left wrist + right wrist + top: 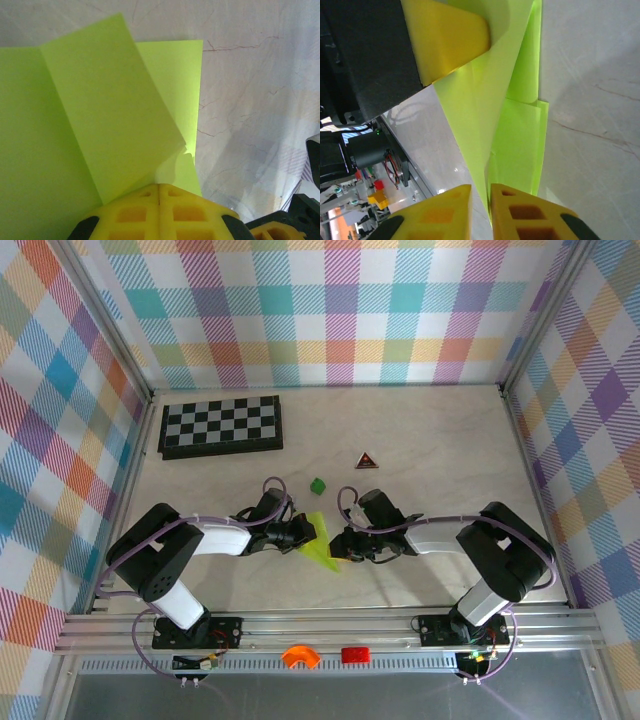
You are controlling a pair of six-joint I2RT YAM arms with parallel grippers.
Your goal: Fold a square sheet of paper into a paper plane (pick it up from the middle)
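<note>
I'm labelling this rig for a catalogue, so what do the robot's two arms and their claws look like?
Both arms have black joints with white link covers, and thin purple cables loop along each. The left arm and right arm match. Each claw has yellow plastic fingers with rectangular cut-outs on a black body; the right claw looks the same.

Both arms bent inward, wrists low, meeting near table's near-middle. Left gripper [159, 192] pinched tight, yellow fingers [125, 215] pressed together. Right gripper [481, 200] nearly closed, narrow gap between yellow fingers [530, 215], tips facing left gripper.
</note>
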